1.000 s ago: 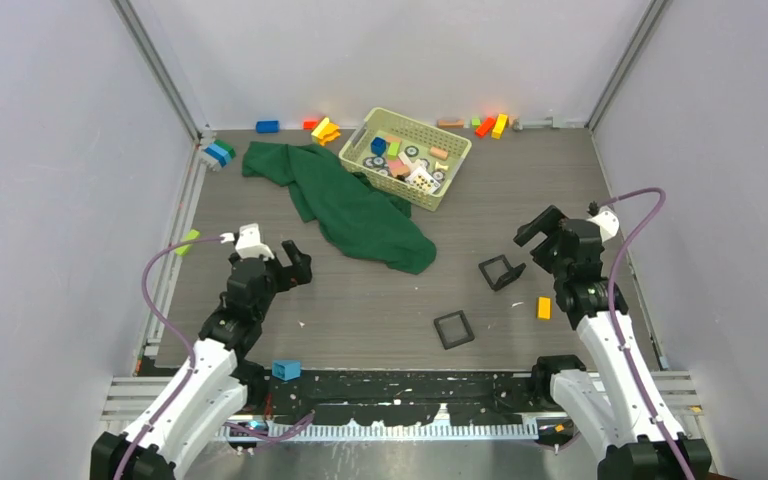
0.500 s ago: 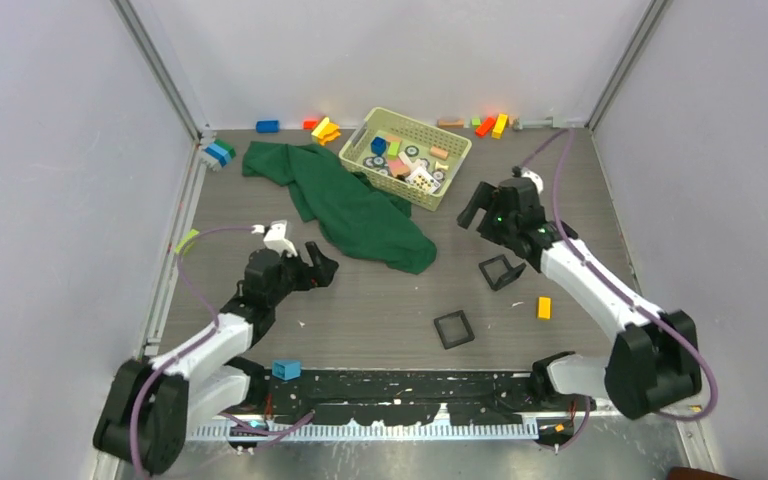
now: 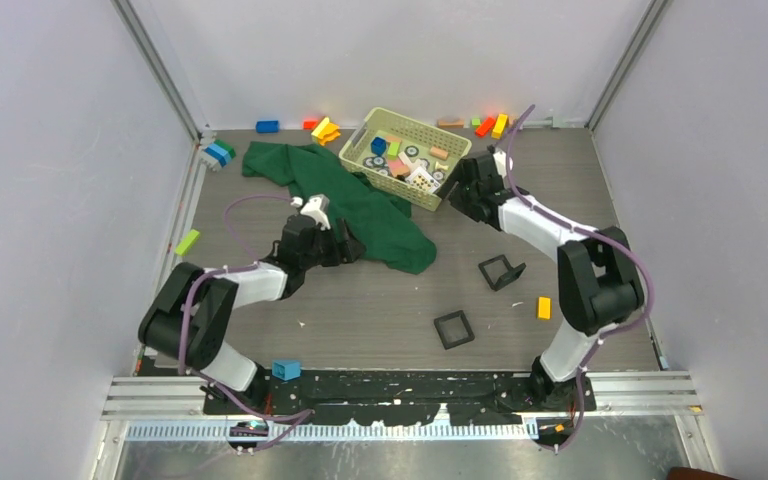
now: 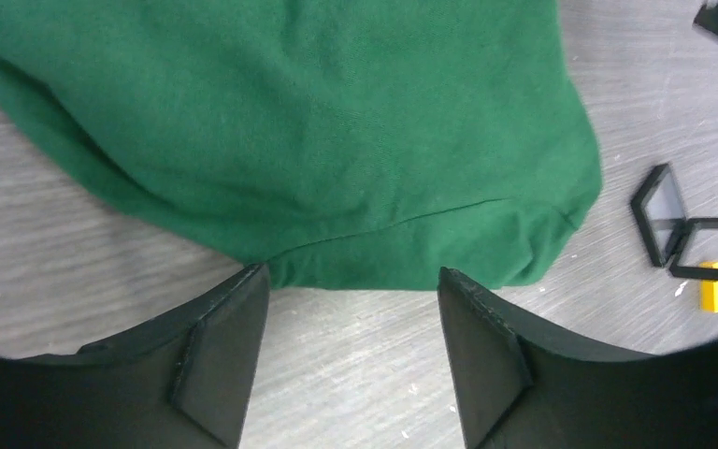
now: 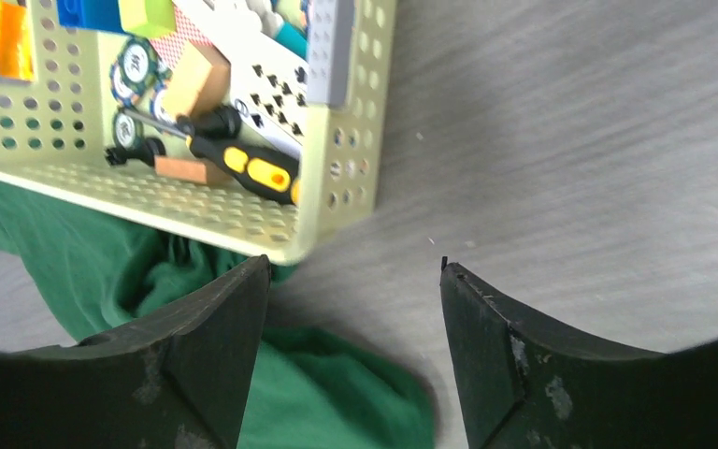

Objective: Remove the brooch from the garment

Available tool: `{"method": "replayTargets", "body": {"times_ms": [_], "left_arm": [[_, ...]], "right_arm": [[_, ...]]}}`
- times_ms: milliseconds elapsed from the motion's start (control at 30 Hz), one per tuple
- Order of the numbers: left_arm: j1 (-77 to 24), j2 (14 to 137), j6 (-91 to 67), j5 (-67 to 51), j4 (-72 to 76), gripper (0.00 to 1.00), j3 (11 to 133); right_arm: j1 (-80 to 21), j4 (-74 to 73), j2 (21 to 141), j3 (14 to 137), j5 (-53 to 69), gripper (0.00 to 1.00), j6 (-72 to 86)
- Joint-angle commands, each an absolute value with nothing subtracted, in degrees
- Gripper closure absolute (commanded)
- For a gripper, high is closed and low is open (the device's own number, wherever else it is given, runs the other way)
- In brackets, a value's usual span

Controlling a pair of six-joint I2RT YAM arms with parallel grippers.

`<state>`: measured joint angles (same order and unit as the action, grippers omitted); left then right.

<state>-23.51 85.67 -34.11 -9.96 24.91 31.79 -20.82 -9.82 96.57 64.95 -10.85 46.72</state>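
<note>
The dark green garment lies crumpled on the table, from the back left to the middle. The brooch does not show in any view. My left gripper is open and empty, low at the garment's near edge. In the left wrist view the garment fills the top, and its hem lies just beyond my left gripper. My right gripper is open and empty by the basket's right corner. In the right wrist view my right gripper is above bare table, with the garment low on the left.
A pale yellow basket of toys and a screwdriver stands on the garment's far edge. Two black square trays and an orange block lie right of centre. Coloured blocks line the back wall. A blue block sits at the near edge.
Both arms have stretched out from near their bases. The left gripper moved down to the garment's near edge. The right gripper moved far and left to the basket's corner.
</note>
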Motion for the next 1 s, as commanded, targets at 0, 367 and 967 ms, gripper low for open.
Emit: {"method": "replayTargets", "body": {"times_ms": [0, 367, 967], "left_arm": [[-23.6, 90.2, -33.2, -14.3, 29.7, 0.37, 34.8], [-23.4, 83.0, -28.3, -11.7, 20.0, 1.0, 34.5], [-23.4, 65.5, -27.0, -0.5, 15.3, 1.0, 27.7]], "right_arm": [[-21.3, -4.5, 101.9, 71.5, -13.4, 0.29, 50.7], [-21.6, -7.3, 109.9, 82.5, -21.8, 0.86, 48.8], [-4.3, -6.1, 102.7, 79.2, -24.4, 0.88, 46.6]]}}
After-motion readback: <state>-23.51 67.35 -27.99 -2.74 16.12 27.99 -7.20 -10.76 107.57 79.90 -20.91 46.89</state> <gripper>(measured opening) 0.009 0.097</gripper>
